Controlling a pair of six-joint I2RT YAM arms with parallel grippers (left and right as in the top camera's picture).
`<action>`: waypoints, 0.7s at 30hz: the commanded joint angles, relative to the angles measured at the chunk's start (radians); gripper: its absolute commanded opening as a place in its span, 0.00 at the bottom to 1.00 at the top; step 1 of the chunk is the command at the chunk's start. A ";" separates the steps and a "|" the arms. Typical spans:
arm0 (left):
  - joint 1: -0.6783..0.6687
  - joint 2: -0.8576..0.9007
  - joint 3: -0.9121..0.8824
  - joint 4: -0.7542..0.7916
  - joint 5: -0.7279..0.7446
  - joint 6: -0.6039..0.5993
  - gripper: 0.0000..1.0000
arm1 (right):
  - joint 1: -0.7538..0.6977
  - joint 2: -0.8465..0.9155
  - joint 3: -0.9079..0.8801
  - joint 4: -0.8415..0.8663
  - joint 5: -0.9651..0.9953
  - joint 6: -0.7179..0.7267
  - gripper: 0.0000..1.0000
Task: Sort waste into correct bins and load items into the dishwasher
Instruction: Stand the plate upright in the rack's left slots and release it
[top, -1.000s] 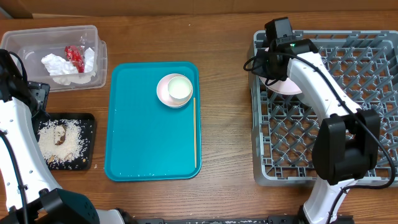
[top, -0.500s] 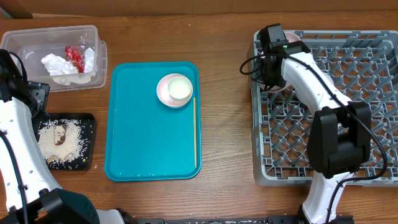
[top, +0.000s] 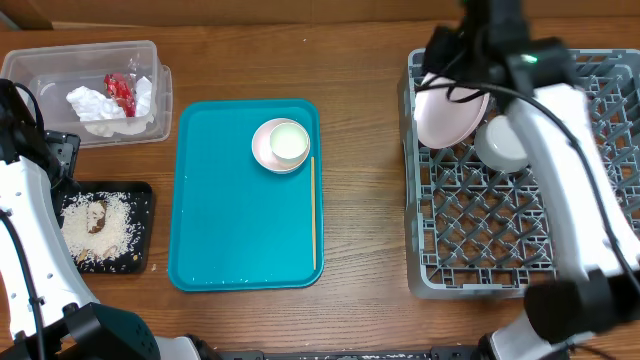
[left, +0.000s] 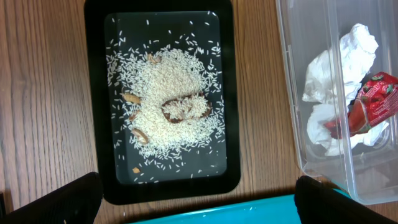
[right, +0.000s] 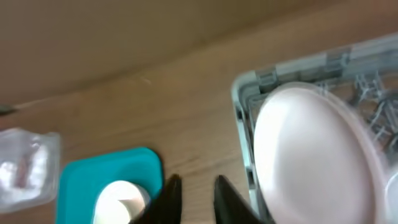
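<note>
The large pale pink plate (top: 449, 112) (right: 311, 149) stands on edge in the far-left corner of the grey dishwasher rack (top: 520, 240) (right: 244, 93), with a pale bowl (top: 500, 143) beside it. My right gripper (right: 196, 199) hovers raised beside the rack's left rim, open by a narrow gap with nothing in it. A small cup on a saucer (top: 283, 144) (right: 121, 199) sits on the teal tray. My left gripper (left: 196, 205) is wide open and empty above the black tray of rice crumbs (left: 168, 106) (top: 100, 228). Napkins (top: 100, 105) and a red wrapper (top: 120, 90) (left: 367, 102) lie in the clear tub (top: 60, 62).
The teal tray (top: 230, 220) lies mid-table with a thin wooden stick (top: 313, 210) along its right side. Bare wood separates it from the rack. My right arm is blurred above the rack's far-left part.
My right gripper has let go of the plate, which now leans in the rack's corner, and has risen away from it. The bowl in the rack has come into view. The left arm has not moved.
</note>
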 joint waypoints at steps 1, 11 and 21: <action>0.002 0.002 0.002 -0.002 -0.018 0.016 1.00 | -0.035 -0.061 0.027 -0.011 0.066 -0.002 0.23; 0.002 0.002 0.002 -0.002 -0.018 0.016 1.00 | -0.269 0.072 0.015 -0.153 0.101 0.023 0.07; 0.002 0.002 0.002 -0.002 -0.018 0.016 1.00 | -0.277 0.229 0.015 -0.166 -0.114 0.015 0.04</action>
